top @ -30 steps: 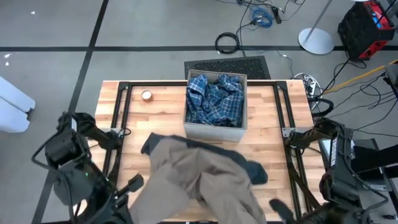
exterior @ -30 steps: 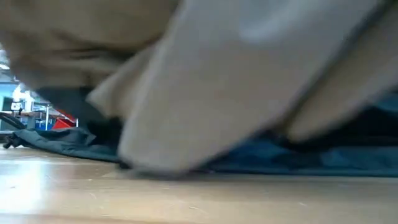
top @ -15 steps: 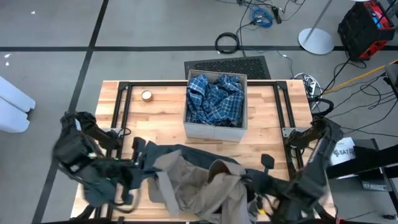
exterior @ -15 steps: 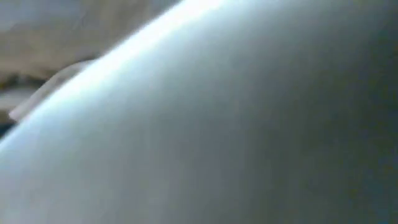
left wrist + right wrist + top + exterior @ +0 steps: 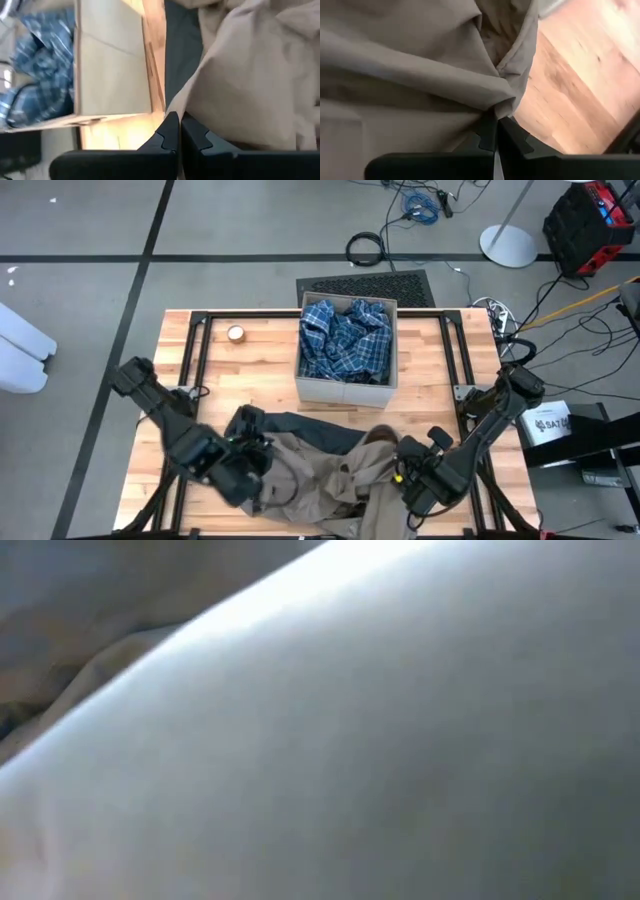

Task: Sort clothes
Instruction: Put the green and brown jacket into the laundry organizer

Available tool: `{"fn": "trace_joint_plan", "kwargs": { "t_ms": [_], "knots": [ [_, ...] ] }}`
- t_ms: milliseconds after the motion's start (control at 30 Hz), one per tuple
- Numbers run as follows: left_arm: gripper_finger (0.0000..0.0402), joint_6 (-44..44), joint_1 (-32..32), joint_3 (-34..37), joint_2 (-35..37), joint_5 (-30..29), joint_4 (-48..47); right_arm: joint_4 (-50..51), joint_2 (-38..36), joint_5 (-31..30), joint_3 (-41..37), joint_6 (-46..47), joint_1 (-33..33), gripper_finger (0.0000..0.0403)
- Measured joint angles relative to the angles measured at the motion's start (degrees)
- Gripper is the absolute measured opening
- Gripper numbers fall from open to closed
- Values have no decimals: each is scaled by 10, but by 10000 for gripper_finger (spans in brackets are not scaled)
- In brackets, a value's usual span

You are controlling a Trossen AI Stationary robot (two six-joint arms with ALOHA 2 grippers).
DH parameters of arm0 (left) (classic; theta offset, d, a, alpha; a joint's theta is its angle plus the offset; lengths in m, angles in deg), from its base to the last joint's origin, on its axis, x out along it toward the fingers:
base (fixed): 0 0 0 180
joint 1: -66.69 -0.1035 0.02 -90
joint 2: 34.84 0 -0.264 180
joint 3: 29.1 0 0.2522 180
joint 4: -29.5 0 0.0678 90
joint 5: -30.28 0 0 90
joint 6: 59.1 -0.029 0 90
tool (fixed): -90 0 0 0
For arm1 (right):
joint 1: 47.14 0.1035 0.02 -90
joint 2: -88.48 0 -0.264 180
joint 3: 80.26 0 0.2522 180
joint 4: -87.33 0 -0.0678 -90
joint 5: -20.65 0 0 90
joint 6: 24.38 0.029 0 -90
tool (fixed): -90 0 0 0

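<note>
The khaki garment lies crumpled on the near part of the table, over a dark garment. The left gripper and right gripper both pinch its folds. The plaid garment fills the fabric box
</note>
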Motion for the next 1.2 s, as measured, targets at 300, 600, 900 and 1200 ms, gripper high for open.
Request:
{"fn": "trace_joint_plan", "kwargs": {
  "t_ms": [300, 600, 900, 1200],
  "knots": [
    [2, -121, -105, 215, 109, 204, 334, 9, 0, 31, -18, -25, -4, 80],
    [1, -120, -153, 280, 137, 272, 385, 7, 1, 105, -84, -40, -12, 211],
    [4, -105, -151, 295, 137, 301, 417, -207, 1, 212, -241, -116, -54, 242],
    [6, -105, -148, 295, 137, 303, 421, -258, -2, 246, -260, -115, -65, 158]
  ]
}}
